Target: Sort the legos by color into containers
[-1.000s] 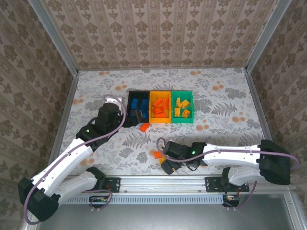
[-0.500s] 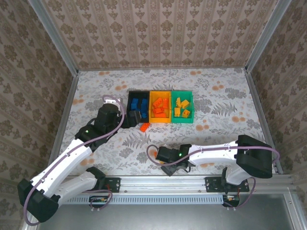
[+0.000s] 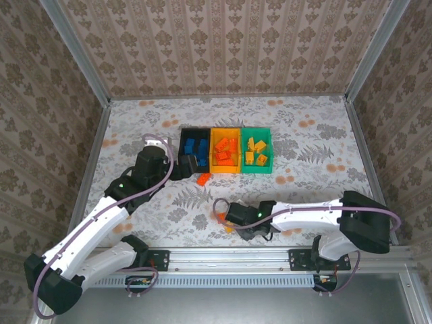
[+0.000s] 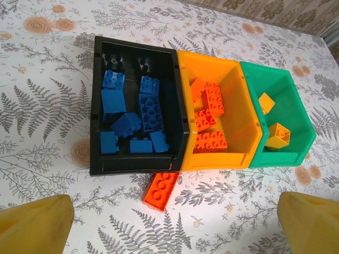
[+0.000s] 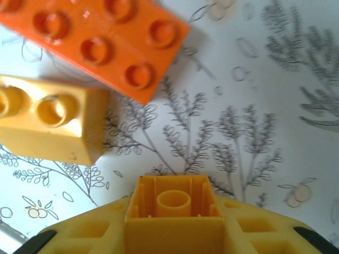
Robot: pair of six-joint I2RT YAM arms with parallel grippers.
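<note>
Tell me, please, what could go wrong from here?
1. The right fingers seemingly hold a yellow brick close to a loose yellow brick and a red-orange brick lying together; descending could scatter them.
2. A second red-orange brick lies by the black bin; the open left fingers might push it or drop it among the blue bricks.

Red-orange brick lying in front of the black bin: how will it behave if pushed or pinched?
The red-orange studded plastic brick looks rigid, so a pinch shouldn't deform it. It lies flat, studs down, so a push would probably slide it, not roll it. Glossy sides might slip.
</note>
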